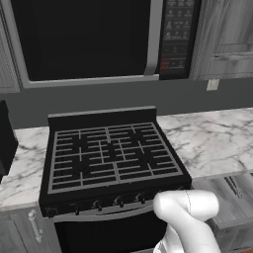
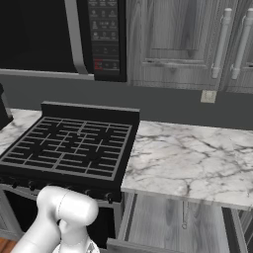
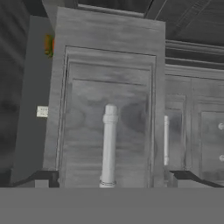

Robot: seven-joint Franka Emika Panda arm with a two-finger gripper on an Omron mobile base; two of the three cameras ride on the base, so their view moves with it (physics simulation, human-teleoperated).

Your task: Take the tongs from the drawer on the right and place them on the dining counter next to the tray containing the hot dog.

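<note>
The drawer [image 2: 163, 217] stands pulled out under the marble worktop, right of the stove. The slim dark tongs [image 2: 184, 213] lie lengthwise on its grey floor, and they also show in the left base view as the tongs [image 1: 231, 185]. In the hand view my gripper [image 3: 112, 178] is open. Its fingertips [image 3: 43, 177] stand wide apart on either side of the silver bar handle [image 3: 109, 144] of a grey panel front, and nothing is held. The dining counter and the tray with the hot dog are out of view.
A black stove [image 1: 111, 155] with an oven door below it sits left of the drawer. A microwave [image 1: 89, 39] hangs above it. Marble worktop [image 2: 192, 158] overhangs the drawer's back part. Grey wall cabinets [image 2: 197, 42] hang at the upper right. My white arm [image 2: 64, 217] rises before the oven.
</note>
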